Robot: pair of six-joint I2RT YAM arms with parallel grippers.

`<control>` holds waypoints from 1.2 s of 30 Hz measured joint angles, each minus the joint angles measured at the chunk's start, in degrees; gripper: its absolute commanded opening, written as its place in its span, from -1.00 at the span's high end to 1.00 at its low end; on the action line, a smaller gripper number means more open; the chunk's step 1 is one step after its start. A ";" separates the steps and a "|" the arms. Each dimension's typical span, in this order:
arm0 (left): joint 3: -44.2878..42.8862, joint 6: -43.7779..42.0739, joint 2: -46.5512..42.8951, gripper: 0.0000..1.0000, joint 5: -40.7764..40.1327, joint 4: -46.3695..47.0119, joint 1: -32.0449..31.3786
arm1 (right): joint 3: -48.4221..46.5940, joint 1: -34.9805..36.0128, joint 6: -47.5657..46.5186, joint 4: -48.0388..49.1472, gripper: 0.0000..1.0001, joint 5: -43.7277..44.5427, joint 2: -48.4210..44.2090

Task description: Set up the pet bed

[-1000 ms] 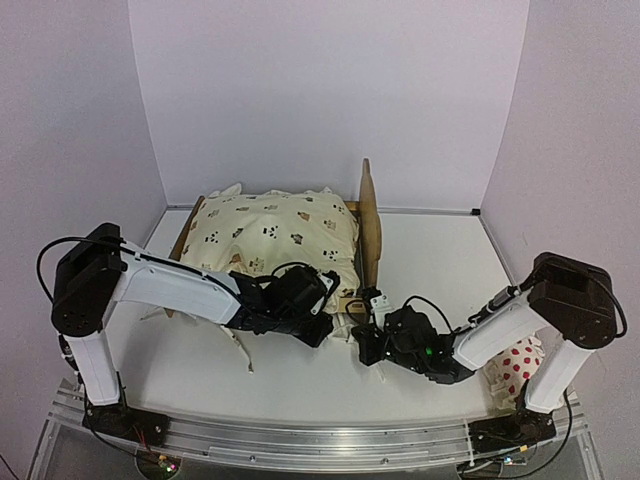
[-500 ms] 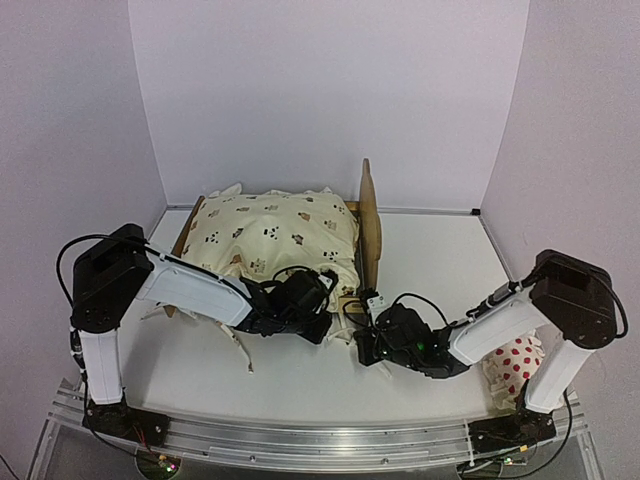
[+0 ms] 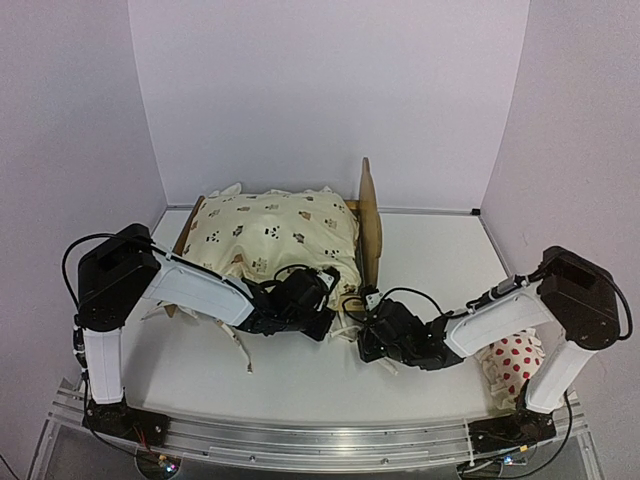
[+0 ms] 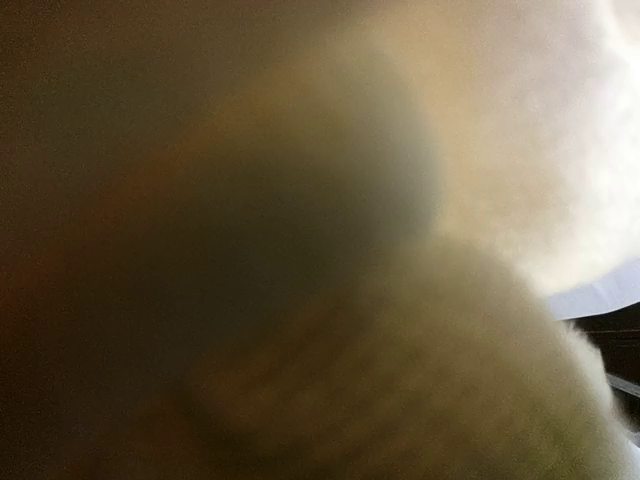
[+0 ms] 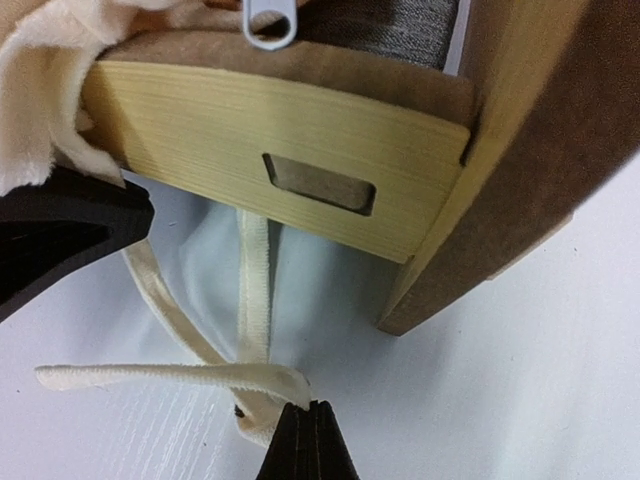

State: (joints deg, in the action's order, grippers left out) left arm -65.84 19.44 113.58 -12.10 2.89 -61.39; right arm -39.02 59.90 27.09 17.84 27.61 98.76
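My right gripper, bottom centre, is pinched together on a tie. The bed sits just above it, its length running left. My left gripper is at the cushion's front edge, and it is shut.

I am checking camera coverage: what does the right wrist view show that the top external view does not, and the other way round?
Only the right wrist: the slot in the side rail, a zipper pull, and the right hand closed on the cream ties. Only the top: the left arm and right arm, the dotted pillow, the whole cushion. Both: the pet bed.
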 measured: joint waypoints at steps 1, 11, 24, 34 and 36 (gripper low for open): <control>0.00 0.00 0.00 1.00 0.09 0.19 0.00 | -0.57 0.04 0.23 -1.28 1.00 0.46 0.00; 0.00 0.27 -0.42 1.00 3.17 -0.18 0.09 | -7.15 0.04 3.99 -14.48 1.00 4.37 0.00; -0.02 3.20 -2.90 1.00 5.80 -4.63 0.10 | -17.65 0.11 9.59 -28.38 1.00 8.69 1.46; -0.02 3.56 -5.90 1.00 6.09 -6.46 0.04 | -21.82 0.20 11.80 -35.99 1.00 9.67 6.06; -0.02 3.56 -5.90 1.00 6.31 -6.67 0.03 | -22.55 0.20 11.99 -36.77 1.00 9.69 6.95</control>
State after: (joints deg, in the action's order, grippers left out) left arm -65.87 23.00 107.68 -5.79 -3.78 -61.36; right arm -61.58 60.10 39.08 -18.93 37.30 105.71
